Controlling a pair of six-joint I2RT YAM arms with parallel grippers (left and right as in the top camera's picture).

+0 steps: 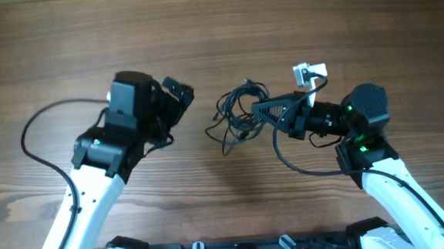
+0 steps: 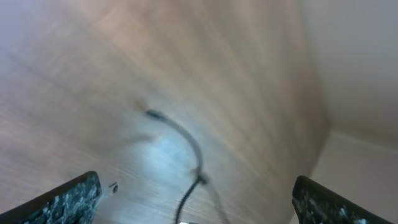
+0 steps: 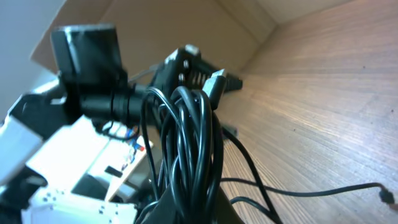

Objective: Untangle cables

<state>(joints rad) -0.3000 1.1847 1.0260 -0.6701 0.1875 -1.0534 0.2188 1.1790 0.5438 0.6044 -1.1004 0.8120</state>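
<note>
Cables (image 1: 239, 108): held up knotted above mid table (image 1: 316, 26), thin tails trailing toward the near edge.
Right gripper (image 1: 259, 107): clamping the knot's right side, strands bunching at the fingers.
Left gripper (image 1: 180, 92): spreading wide, carrying nothing, sitting apart on the knot's left.
Relation: running left-right between the grippers, touching the right one, showing free loops toward the left one.
Next, judged: needing the left gripper reaching rightward for a loose loop.

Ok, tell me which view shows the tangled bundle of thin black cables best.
Overhead: the whole tangled bundle of thin black cables hangs in frame above the wooden table. Right wrist shows only close coils; left wrist only one blurred strand.
</note>
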